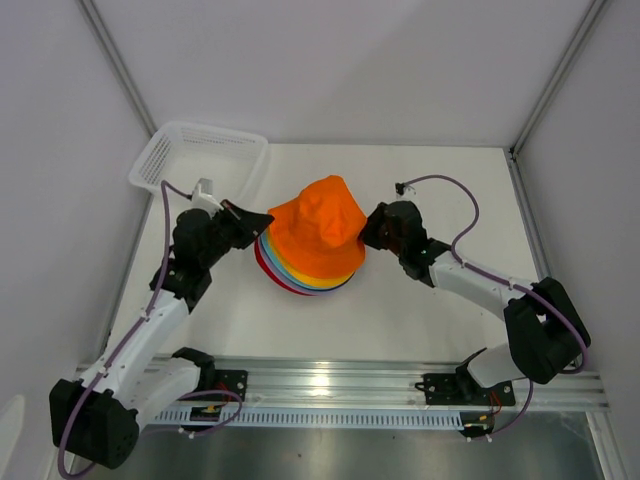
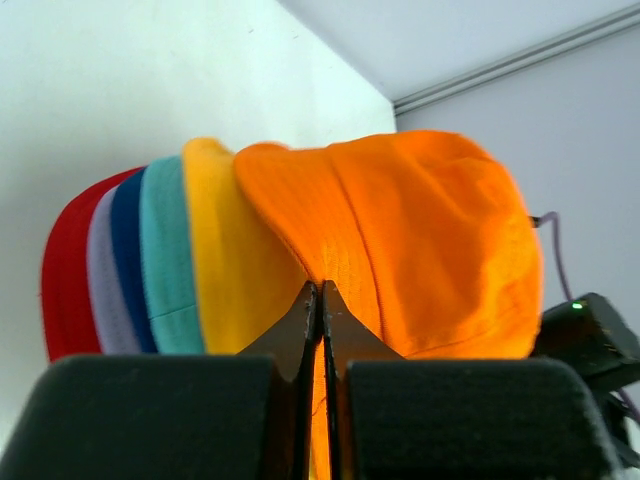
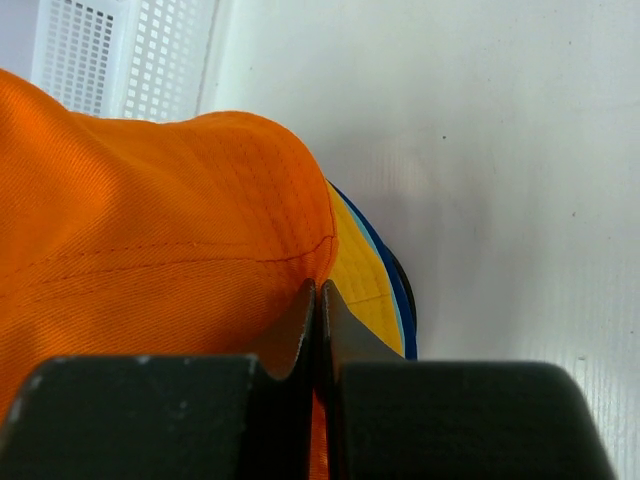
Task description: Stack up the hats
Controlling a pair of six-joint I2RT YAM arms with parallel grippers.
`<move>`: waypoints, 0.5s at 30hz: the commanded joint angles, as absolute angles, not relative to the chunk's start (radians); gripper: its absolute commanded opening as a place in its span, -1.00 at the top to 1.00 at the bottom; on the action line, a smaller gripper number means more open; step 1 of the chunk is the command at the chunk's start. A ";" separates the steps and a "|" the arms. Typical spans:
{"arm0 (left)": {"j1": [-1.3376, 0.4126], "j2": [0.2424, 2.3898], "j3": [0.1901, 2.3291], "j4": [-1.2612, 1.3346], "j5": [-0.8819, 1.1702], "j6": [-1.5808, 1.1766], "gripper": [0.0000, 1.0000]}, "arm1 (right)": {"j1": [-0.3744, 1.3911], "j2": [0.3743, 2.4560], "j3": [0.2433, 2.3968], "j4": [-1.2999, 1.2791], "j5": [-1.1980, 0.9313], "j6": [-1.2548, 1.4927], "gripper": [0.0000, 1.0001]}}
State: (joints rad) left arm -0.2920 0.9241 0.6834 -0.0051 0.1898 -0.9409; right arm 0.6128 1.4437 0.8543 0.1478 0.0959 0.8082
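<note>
An orange hat (image 1: 322, 228) sits on top of a pile of nested hats (image 1: 290, 278), whose red, lilac, dark blue, teal and yellow brims show below it. My left gripper (image 1: 262, 222) is shut on the orange hat's brim at its left side. In the left wrist view the orange hat (image 2: 400, 240) has its fabric pinched between the left gripper's (image 2: 321, 290) jaws, beside the yellow hat (image 2: 225, 270). My right gripper (image 1: 366, 228) is shut on the orange brim at the right side. The right wrist view shows the orange hat (image 3: 150, 230) clamped in the right gripper (image 3: 318, 290).
A white slatted basket (image 1: 200, 158) stands at the back left of the table, just behind my left arm, and shows as the basket (image 3: 110, 50) in the right wrist view. White walls enclose the table (image 1: 450, 200) on three sides.
</note>
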 commanded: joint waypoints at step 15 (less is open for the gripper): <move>-0.362 0.927 0.723 -0.161 0.063 -0.945 0.99 | 0.623 1.423 0.809 0.127 0.137 0.854 1.00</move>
State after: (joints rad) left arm -0.3531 0.9321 0.7139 -0.0841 0.1383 -0.9428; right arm 0.6136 1.4216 0.8375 0.1226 0.1162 0.8364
